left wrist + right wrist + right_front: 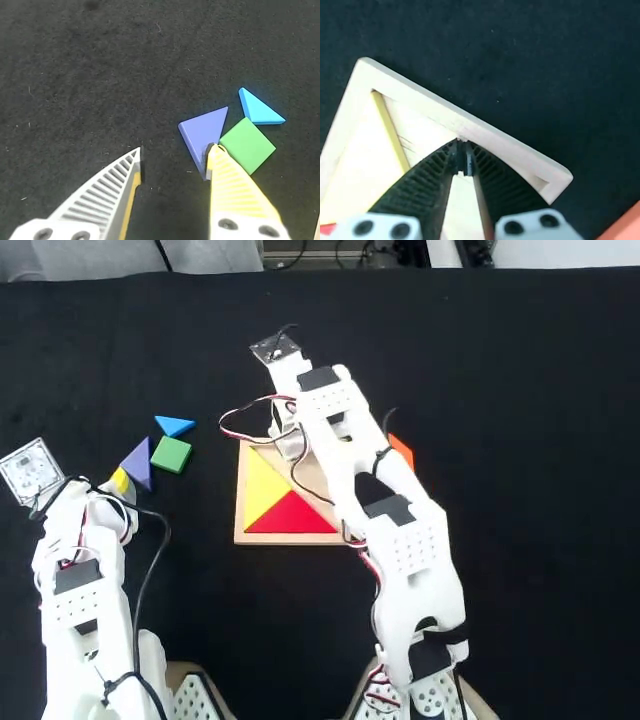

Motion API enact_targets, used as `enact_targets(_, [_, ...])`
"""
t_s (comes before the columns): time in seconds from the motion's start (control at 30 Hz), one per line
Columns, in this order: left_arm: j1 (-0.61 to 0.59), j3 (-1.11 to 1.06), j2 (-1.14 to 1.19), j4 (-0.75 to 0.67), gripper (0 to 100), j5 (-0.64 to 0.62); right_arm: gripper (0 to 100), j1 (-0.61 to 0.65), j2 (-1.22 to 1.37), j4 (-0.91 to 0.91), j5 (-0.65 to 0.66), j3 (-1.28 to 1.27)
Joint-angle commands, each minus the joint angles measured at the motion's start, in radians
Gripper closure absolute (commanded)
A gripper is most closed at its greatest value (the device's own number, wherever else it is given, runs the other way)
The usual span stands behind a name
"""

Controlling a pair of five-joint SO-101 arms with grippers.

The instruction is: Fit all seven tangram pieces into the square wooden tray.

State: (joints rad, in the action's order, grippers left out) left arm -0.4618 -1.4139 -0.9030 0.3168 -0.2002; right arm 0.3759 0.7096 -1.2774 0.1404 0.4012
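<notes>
Over wooden tray (425,102) edge | right hand (462,152) shut with nothing visible in it | left hand (175,156) spread beside purple triangle (202,131)

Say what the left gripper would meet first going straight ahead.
Probably the purple triangle: the left gripper is open, and its yellow finger tip sits at that triangle's edge. Height above it is unclear.

Bright pieces on a black table (520,390)

Pale wooden tray (239,502) holds a yellow triangle (262,488) and a red triangle (290,515); orange piece (401,450) near it; toward the table's left edge, a light blue triangle (174,425), green square (172,454) and purple triangle (138,462); left gripper (175,150) has one yellow ribbed finger (227,185), one white (107,185); right gripper (462,155) is black, ribbed.
</notes>
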Motion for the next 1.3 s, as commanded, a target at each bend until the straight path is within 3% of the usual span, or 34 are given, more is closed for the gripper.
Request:
enact_targets(0.0, [0.016,0.008,-0.008,-0.009,78,0.003,98.8,0.002,-0.059,-0.121,-0.011,0.101])
enact_targets(0.13, [0.010,0.016,-0.008,-0.008,78,0.003,98.8,-0.015,-0.203,-0.272,-0.084,0.125])
enact_targets(0.27, [-0.071,0.077,0.000,0.044,78,-0.005,98.8,-0.077,-0.392,-0.258,-0.098,-0.030])
enact_targets(0.43, [-0.093,0.107,0.002,0.078,78,-0.005,98.8,-0.170,-0.684,0.044,-0.100,-0.473])
enact_targets(0.63, [-0.021,0.093,0.003,0.078,78,0.002,98.7,-0.250,-0.980,0.479,-0.101,-0.940])
enact_targets(0.7, [0.039,0.065,0.003,0.075,78,0.014,98.7,-0.264,-1.000,0.534,-0.103,-1.004])
enact_targets(0.87, [0.159,0.027,0.003,0.075,78,0.264,98.7,-0.267,-0.928,0.546,-0.201,-1.021])
enact_targets(1.13, [0.163,0.019,0.002,0.087,78,0.262,98.7,-0.385,-0.803,0.672,-0.299,-1.020])
enact_targets(1.27, [0.159,0.159,0.005,0.285,78,0.282,98.7,-0.420,-0.803,0.675,-0.299,-1.018])
